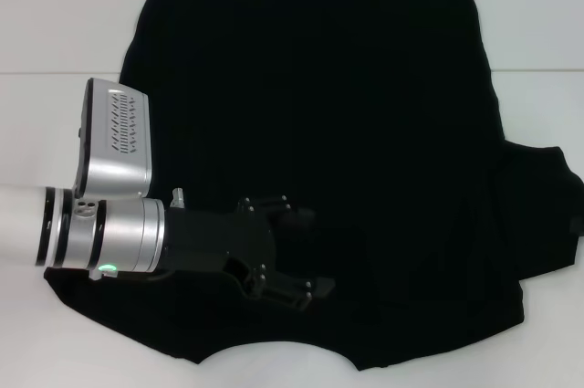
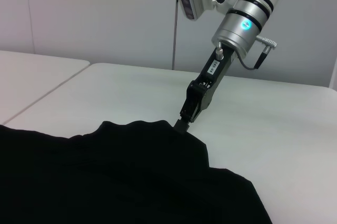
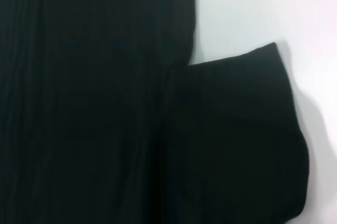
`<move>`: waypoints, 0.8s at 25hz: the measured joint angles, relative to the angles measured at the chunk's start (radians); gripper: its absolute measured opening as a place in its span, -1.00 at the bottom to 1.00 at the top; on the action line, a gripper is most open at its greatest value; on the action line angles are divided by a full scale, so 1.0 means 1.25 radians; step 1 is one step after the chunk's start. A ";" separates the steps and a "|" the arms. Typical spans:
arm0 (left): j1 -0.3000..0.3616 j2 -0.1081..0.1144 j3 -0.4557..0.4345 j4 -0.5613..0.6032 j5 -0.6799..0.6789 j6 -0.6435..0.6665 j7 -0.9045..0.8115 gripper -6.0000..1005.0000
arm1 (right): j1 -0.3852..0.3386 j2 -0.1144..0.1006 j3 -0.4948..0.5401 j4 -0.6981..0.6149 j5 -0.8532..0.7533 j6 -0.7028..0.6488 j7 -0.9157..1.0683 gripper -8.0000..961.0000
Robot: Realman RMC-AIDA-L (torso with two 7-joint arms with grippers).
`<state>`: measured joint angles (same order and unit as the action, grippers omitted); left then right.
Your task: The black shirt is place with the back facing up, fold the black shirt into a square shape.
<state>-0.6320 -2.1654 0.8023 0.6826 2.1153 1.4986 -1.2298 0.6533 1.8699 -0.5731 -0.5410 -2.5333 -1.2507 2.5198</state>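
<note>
Left hand (image 1: 297, 256) low over the near, collar end of the black shirt (image 1: 347, 114), fingers parted, gripping nothing. Shirt lies flat on the white table (image 1: 55, 14), right sleeve spread out. Soft, limp, light; best pinched at hem or sleeve edge. Right hand (image 2: 185, 120) touches the right sleeve's edge; grip unclear, can't tell.

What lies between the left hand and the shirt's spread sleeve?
Only the soft black T-shirt's plain body, in the head view, separates left hand from sleeve.
</note>
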 joint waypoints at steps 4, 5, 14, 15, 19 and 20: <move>0.001 -0.001 0.000 0.000 0.000 0.000 -0.007 0.92 | -0.008 0.001 0.005 0.000 0.006 0.018 -0.018 -0.72; 0.002 -0.001 0.000 0.000 0.000 0.000 -0.008 0.92 | -0.010 0.001 0.008 0.000 0.006 0.020 -0.024 -0.79; 0.005 -0.002 0.000 -0.002 0.000 0.001 -0.043 0.92 | -0.035 -0.006 0.092 0.000 0.007 0.057 -0.112 -0.98; 0.005 -0.002 0.000 -0.002 -0.001 0.001 -0.046 0.92 | -0.036 -0.006 0.100 -0.001 0.007 0.059 -0.121 -0.98; 0.004 -0.002 0.000 -0.013 -0.007 0.001 -0.048 0.92 | -0.034 -0.006 0.115 0.000 0.007 0.061 -0.147 -0.98; 0.003 -0.002 0.000 -0.015 -0.009 0.001 -0.048 0.92 | -0.031 -0.006 0.115 0.000 0.007 0.061 -0.151 -0.98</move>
<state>-0.6276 -2.1675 0.8023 0.6635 2.1038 1.5000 -1.2899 0.6151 1.8630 -0.4291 -0.5408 -2.5250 -1.1738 2.3314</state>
